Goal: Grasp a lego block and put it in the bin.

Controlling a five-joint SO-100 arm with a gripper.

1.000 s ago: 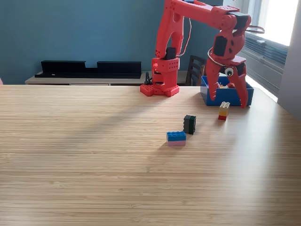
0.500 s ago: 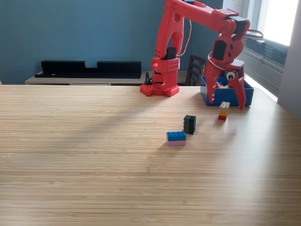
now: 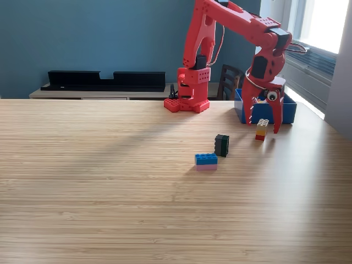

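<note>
Since earlier, the gripper (image 3: 263,125) had lowered, jaws spread, astride the yellow-red lego block (image 3: 262,130) before the bin (image 3: 289,111); rigid, light, judged best pinched across its sides.

Red plastic arm (image 3: 220,33) — black servos, perforated base, thin cable loops, red gripper (image 3: 263,124)

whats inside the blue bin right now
Hard to tell: the bin is seen from low, and the open gripper covers part of its front. Its contents are hidden.
</note>
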